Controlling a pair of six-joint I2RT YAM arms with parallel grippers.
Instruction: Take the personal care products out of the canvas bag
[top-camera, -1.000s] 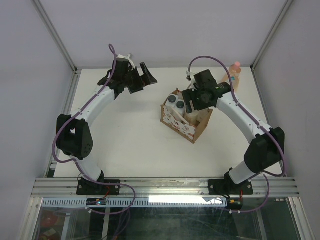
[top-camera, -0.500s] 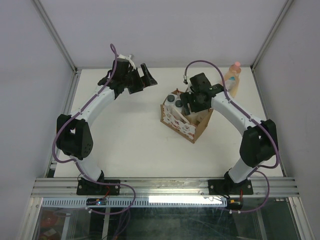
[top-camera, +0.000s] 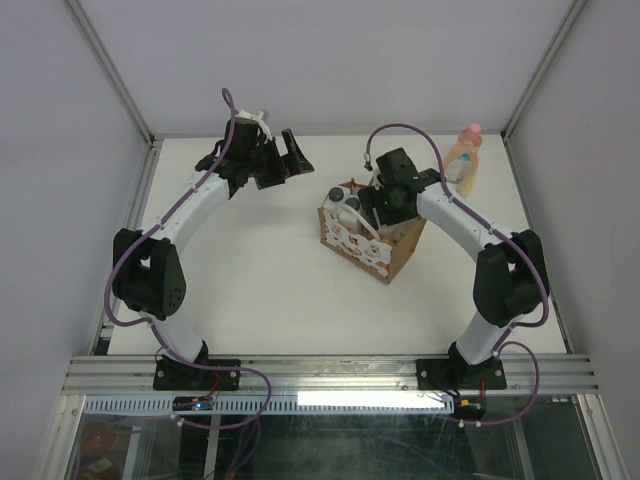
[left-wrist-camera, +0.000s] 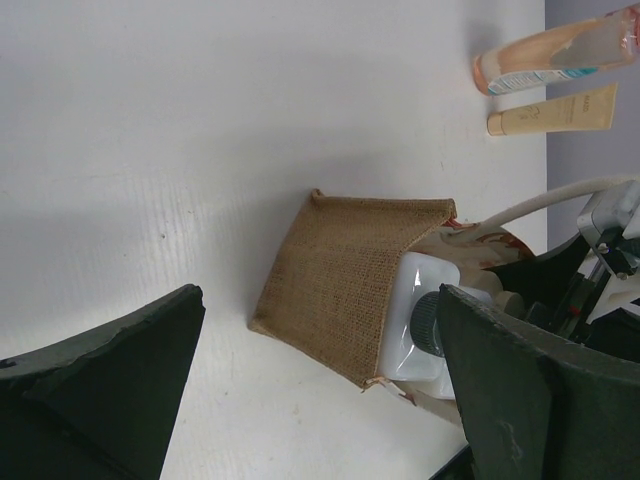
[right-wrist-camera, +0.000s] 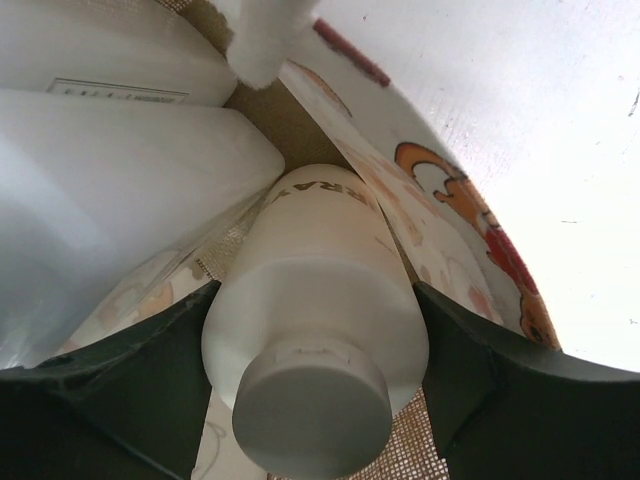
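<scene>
The right pincer reaches down into the open top of the canvas bag. Its two dark fingers stand one on each side of the cream bottle. Each finger lies against the bottle's body, so the pincer holds the bottle at a fairly wide spread. The bottle's round lid points toward the wrist camera, and its body sits inside the bag, against the patterned side wall.

Just beside the cream bottle in the same bag are the white bottles, pressed close together. From above, their dark caps show at the bag's far left corner. A cream rope handle of the bag loops over them.

The left pincer hangs well to the left of the bag and beyond it, jaws spread wide with nothing between them. Its camera looks across at the bag's plain woven side.

The peach bottle stands on the table outside the bag, well to its far right. A cream tube is just beside that bottle.
</scene>
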